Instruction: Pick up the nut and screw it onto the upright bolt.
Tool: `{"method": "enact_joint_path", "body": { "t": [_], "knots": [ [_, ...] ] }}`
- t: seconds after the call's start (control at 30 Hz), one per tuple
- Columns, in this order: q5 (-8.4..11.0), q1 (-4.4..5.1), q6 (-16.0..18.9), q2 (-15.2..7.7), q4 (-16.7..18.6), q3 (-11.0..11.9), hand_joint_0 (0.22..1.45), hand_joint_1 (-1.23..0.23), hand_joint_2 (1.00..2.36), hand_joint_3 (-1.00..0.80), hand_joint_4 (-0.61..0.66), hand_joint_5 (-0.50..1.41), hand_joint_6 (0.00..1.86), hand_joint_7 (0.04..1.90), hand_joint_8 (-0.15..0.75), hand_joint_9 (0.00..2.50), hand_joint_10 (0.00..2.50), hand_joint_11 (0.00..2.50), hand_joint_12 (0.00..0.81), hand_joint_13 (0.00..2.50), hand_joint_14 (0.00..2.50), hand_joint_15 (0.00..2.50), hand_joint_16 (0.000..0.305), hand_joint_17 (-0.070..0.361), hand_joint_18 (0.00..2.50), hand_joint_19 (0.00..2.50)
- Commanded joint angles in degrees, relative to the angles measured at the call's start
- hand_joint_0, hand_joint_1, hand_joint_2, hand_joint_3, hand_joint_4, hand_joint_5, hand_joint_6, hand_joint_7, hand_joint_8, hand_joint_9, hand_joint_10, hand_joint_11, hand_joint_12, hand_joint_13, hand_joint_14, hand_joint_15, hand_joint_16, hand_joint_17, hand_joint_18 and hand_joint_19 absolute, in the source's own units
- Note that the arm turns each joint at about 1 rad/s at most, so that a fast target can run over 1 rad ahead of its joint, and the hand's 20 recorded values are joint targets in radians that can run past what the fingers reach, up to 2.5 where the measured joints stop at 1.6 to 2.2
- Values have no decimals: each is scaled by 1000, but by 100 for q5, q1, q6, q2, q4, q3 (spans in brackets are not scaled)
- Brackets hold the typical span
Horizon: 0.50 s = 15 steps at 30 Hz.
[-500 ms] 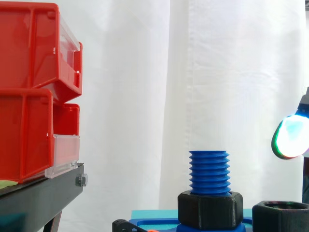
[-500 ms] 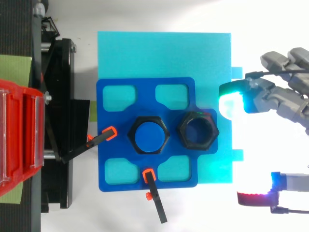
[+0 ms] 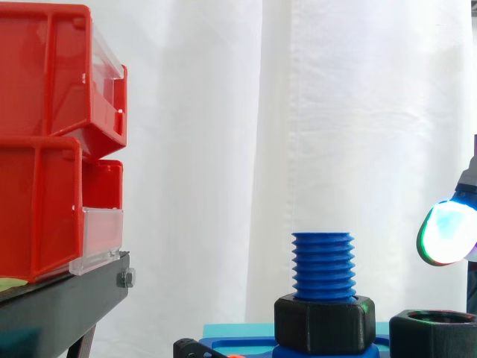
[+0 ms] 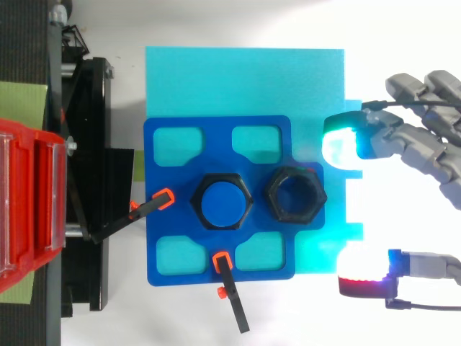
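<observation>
A blue threaded bolt (image 3: pixel 322 265) stands upright on the dark blue fixture (image 4: pixel 166 144), with a black hex nut (image 3: pixel 324 322) round its base. A second black nut (image 4: pixel 295 196) lies loose in the fixture just right of the bolt, its edge also at the side view's lower right (image 3: pixel 436 332). My hand (image 4: pixel 414 140) hovers to the right of this nut, apart from it. It is open: the fingers with a cyan-green glowing pad (image 4: pixel 344 144) lie above the nut's level in the top view, the thumb with a white-red pad (image 4: pixel 364 270) below it. Nothing is held between them.
The fixture sits on a cyan plate (image 4: pixel 238 79). Two black clamps with orange tips (image 4: pixel 151 205) (image 4: pixel 229 288) hold the fixture at its left and bottom edges. Stacked red bins (image 3: pixel 45 134) on a black stand (image 3: pixel 59 298) stand to the left.
The thumb has moved left and inward to the plate's edge. The fingers shifted slightly, and the glowing pad in the side view has dropped lower.
</observation>
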Motion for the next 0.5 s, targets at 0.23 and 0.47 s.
{"method": "enact_joint_path", "body": {
  "t": [0.23, 0.47],
  "knots": [
    [17, 11, -521, -79, 402, -9, 393, -685, 1000, -500, 291, -224, 502, 843, 344, 443, 0, 0, 376, 471, 0, 0, 43, 96, 231, 0],
    [79, 11, -530, -202, 648, 0, 395, -689, 1000, -500, 298, -222, 503, 865, 345, 442, 0, 0, 377, 478, 0, 0, 43, 97, 235, 0]
  ]
}}
